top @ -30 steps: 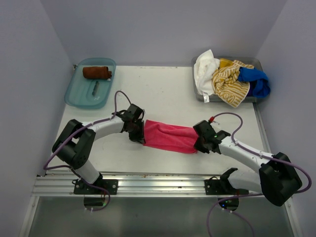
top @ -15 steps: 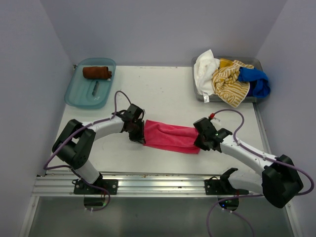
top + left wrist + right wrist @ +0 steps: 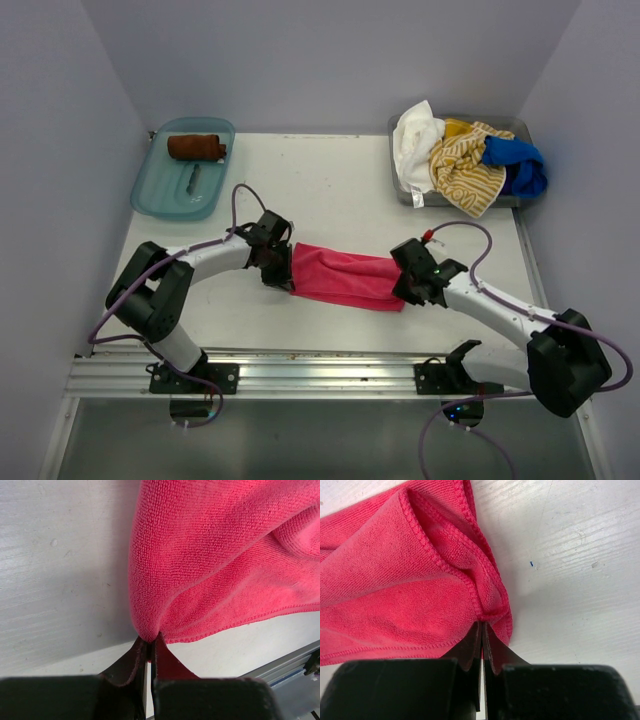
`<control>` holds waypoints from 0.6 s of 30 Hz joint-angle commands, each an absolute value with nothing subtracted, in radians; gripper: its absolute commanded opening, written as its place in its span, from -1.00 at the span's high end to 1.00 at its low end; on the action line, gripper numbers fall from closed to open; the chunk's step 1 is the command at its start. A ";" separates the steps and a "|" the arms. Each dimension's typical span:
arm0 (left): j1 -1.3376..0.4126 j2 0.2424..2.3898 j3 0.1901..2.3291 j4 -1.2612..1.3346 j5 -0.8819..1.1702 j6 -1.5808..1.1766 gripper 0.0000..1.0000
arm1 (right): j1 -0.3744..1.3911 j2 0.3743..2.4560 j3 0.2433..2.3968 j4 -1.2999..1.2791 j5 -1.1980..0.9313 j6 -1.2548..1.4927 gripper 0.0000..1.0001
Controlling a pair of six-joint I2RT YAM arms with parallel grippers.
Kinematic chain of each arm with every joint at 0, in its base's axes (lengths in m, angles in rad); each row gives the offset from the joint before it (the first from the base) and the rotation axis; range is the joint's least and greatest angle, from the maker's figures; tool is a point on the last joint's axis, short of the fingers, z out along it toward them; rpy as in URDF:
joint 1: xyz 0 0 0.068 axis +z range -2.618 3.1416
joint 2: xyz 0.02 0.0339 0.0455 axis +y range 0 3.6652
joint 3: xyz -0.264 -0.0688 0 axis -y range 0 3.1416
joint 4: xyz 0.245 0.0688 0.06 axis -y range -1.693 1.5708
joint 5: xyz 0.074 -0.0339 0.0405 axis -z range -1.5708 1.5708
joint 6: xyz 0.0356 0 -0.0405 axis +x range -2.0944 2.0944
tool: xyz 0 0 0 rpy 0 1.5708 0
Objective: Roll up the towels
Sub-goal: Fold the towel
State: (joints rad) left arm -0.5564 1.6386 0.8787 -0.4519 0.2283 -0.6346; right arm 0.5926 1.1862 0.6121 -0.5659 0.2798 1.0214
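Note:
A hot pink towel (image 3: 345,276) lies folded in a long strip on the table between my two arms. My left gripper (image 3: 281,268) is shut on its left end, pinching a fold (image 3: 148,639). My right gripper (image 3: 405,284) is shut on its right end, pinching bunched edges (image 3: 484,622). The pink towel fills the left wrist view (image 3: 225,555) and the right wrist view (image 3: 400,575). A rust-brown towel (image 3: 196,147) lies rolled in the teal tray (image 3: 160,200) at the back left. White (image 3: 415,135), yellow-and-white striped (image 3: 465,165) and blue (image 3: 517,162) towels are heaped in a grey bin at the back right.
The grey bin (image 3: 404,190) stands at the back right corner. A small dark object (image 3: 193,179) lies in the teal tray in front of the brown roll. A metal rail (image 3: 300,372) runs along the table's near edge. Walls close in on three sides.
My right gripper has shifted slightly right, away from the left gripper, leaving the pink towel a little longer. The left arm has not moved.

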 commanded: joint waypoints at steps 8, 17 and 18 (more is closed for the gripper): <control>-0.542 1.632 0.880 -0.440 0.206 -0.620 1.00 | 0.592 1.051 0.655 -0.652 0.351 1.014 1.00; -0.534 1.628 0.885 -0.452 0.204 -0.618 1.00 | 0.592 0.996 0.635 -0.669 0.292 1.022 1.00; -0.532 1.628 0.885 -0.451 0.204 -0.617 1.00 | 0.592 0.989 0.626 -0.670 0.279 1.025 1.00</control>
State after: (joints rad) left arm -0.5488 1.6386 0.8787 -0.4530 0.2317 -0.6346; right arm 0.5926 1.0225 0.6224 -0.6437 0.2928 1.0183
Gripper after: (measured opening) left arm 0.035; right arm 0.010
